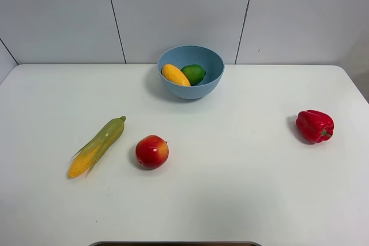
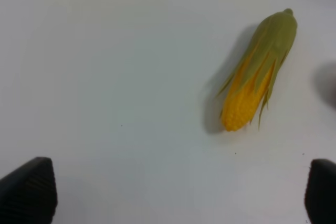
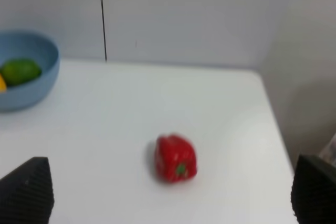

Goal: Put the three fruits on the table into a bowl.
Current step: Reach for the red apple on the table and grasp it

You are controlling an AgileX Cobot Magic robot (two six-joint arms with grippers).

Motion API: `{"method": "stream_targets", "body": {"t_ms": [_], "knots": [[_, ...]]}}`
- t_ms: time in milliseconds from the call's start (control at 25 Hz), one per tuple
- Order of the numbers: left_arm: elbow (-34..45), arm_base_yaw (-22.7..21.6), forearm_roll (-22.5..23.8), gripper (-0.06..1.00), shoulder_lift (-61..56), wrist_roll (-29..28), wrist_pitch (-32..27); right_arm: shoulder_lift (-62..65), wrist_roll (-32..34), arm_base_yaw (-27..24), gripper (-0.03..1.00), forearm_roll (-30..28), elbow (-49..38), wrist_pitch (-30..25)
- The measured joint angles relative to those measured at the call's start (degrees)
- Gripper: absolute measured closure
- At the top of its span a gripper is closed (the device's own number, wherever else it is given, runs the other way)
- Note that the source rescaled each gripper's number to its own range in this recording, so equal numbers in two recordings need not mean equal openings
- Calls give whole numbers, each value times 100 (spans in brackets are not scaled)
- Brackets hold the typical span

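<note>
Left pincer is spread wide with nothing in it, over bare counter beside the corn. Skip the corn: the apple, just right of it in the lower left-centre, is the only fruit not in yet. I'd come straight down, grip its widest part, lift clear of the rim. Bowl at upper centre holds mango and lime. Right pincer is wide open too, empty, high above the table.

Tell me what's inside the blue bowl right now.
The bowl holds two fruits, the yellow-orange mango and the green lime, lying side by side. Their undersides and the bowl's floor are hidden by its near wall. The apple lies outside, on the table.
</note>
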State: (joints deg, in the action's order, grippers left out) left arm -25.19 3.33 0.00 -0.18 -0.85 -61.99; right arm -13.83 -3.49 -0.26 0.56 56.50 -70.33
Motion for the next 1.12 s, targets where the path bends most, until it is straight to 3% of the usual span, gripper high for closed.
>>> {"method": "stream_targets", "body": {"t_ms": [480,1120], "knots": [[0,0,0,-6,0,0,0,1354,61,0,5,97,-1672,230],[0,0,0,-6,0,-4,0,1403,66,0,5,46,-2384,726]]}}
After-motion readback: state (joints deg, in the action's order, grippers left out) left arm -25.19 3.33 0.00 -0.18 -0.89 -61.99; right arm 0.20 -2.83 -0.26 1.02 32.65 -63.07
